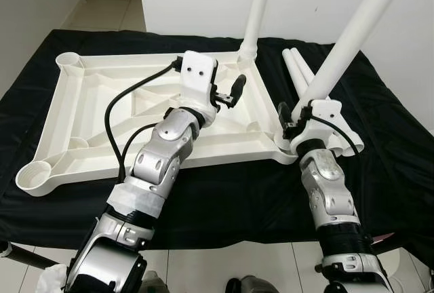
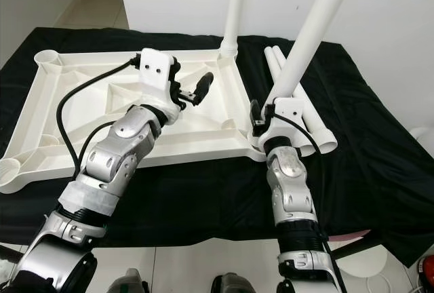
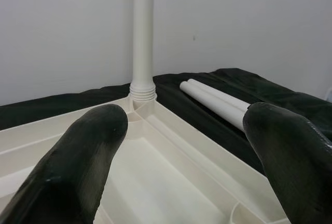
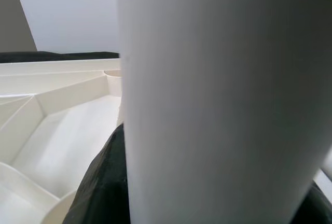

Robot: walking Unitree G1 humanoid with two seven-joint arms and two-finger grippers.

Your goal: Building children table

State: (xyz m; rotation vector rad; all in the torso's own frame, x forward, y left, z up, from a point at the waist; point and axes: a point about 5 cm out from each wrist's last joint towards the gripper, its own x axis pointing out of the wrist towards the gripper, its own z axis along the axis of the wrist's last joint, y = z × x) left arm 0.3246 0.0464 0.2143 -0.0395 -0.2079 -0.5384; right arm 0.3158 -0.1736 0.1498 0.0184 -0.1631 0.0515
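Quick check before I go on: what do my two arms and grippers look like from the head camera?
Both arms are jointed silver metal with black bands. Left gripper: white housing with two dark holes, rounded black fingers, a looping black cable, white wrap near the upper arm. Right gripper: white housing, black fingers, a thin black cable.

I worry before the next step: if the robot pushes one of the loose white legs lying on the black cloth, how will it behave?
The loose legs are smooth round tubes, so one would probably roll. They look rigid and probably light. The black cloth may slow them.
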